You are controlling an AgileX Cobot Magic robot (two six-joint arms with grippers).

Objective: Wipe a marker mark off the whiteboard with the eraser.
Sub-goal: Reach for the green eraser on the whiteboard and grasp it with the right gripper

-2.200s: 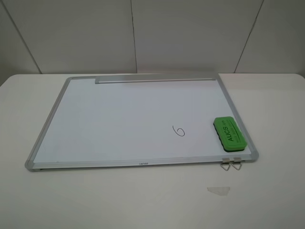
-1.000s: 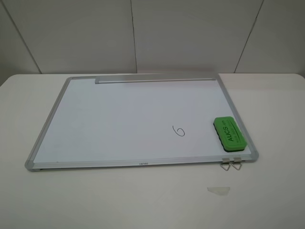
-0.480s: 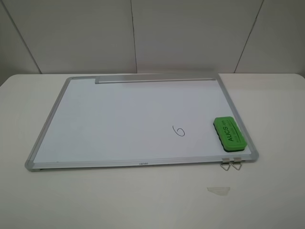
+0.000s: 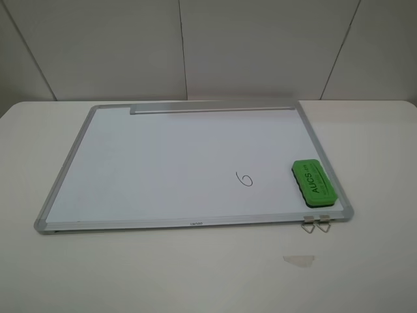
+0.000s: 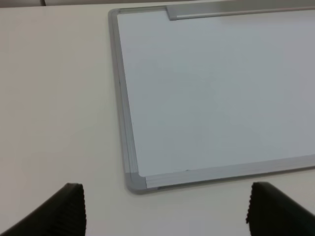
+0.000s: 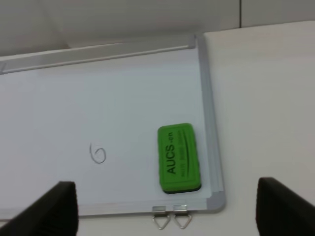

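The whiteboard (image 4: pixel 163 163) lies flat on the table, with a silver-grey frame. Near its front right part sits the marker mark (image 4: pixel 245 178), a small black "6". The green eraser (image 4: pixel 314 184) rests on the board's right front corner, right of the mark and apart from it. Neither arm shows in the exterior high view. In the right wrist view the eraser (image 6: pixel 179 157) and the mark (image 6: pixel 98 153) lie below my right gripper (image 6: pixel 166 201), which hangs open and empty. My left gripper (image 5: pixel 165 201) is open above the board's front left corner (image 5: pixel 135 181).
Two metal clips (image 4: pixel 316 223) stick out from the board's front edge under the eraser. A small clear scrap (image 4: pixel 298 260) lies on the white table (image 4: pixel 378 143) in front of them. A grey tray strip (image 4: pixel 212 108) runs along the board's far edge.
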